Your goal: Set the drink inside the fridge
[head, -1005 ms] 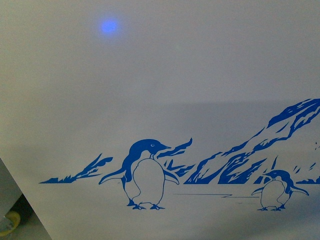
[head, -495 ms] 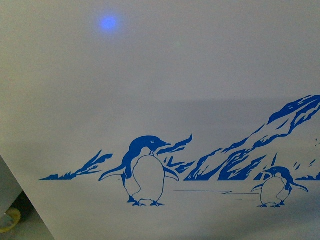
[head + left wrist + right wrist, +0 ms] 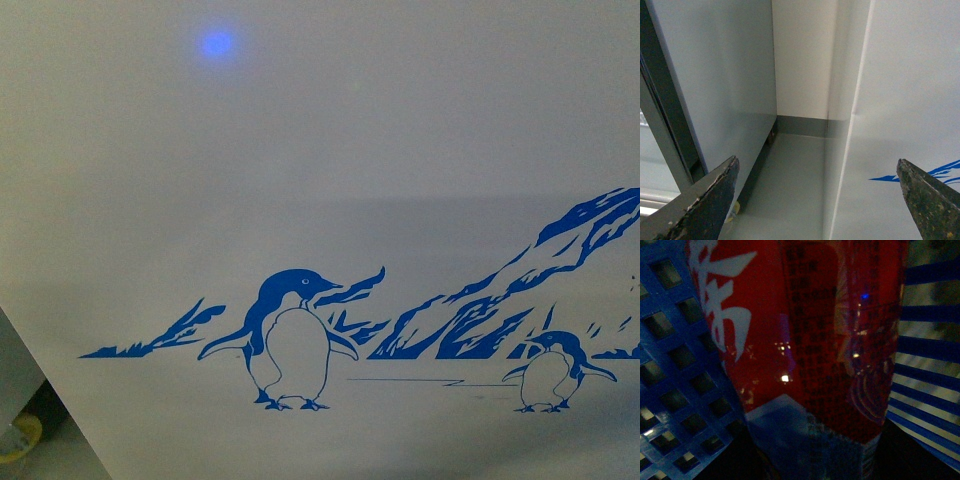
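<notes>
Left gripper point(image 3: 816, 161) hangs wide open and empty, its two dark fingertips far apart. Between them its wrist view looks down the narrow gap of grey floor point(image 3: 795, 185) that runs to the far wall. White fridge point(image 3: 900, 100) with a scrap of blue drawing stands on one side, and a neighbouring cabinet point(image 3: 725, 75) on the other. This arm seems idle, parked near the fridge's left corner.

On the right wrist view, dim but readable, the drink point(image 3: 805, 340) fills the picture very near the camera. Its red label with white lettering is upright, and a blue lattice basket point(image 3: 675, 365) stands just beside it on both sides. The right gripper's dark fingers show at the bottom on either side, but I cannot tell whether it grips the bottle.

From the front, only the fridge's white face appears, with the penguin drawing point(image 3: 290, 340) and a blue light spot point(image 3: 216, 44) above; neither arm is visible.

Judging by this, the drink is likely in a basket outside the fridge, at the picking-up step. Next comes gripping the drink, then lifting it straight up clear of the lattice.
</notes>
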You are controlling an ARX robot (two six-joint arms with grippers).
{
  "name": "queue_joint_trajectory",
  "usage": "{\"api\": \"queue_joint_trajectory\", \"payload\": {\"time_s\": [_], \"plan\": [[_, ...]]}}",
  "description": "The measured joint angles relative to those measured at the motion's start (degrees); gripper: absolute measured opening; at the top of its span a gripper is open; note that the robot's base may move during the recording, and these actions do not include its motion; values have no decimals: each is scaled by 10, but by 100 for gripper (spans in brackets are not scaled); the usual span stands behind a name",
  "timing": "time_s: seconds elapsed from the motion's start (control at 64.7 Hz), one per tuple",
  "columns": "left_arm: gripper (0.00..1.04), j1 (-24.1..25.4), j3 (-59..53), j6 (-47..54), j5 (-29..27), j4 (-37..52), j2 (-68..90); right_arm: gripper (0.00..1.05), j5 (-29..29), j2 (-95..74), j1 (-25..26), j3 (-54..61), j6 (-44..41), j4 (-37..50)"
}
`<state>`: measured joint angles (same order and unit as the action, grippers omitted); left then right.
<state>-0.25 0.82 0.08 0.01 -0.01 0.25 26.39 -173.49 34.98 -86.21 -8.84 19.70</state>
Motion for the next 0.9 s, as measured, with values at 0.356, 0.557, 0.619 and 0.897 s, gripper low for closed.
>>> {"api": "queue_joint_trajectory", "payload": {"time_s": [0.356,0.557,0.619,0.897], "plan": [[97,0,0,0,0,0,0,41,-122,140,-72,129,46,20],[97,0,0,0,0,0,0,40,-199,407,-117,277,79,23],[97,0,0,0,0,0,0,40,-223,488,-116,311,90,10],[97,0,0,0,0,0,0,40,-304,798,-100,405,106,-78]]}}
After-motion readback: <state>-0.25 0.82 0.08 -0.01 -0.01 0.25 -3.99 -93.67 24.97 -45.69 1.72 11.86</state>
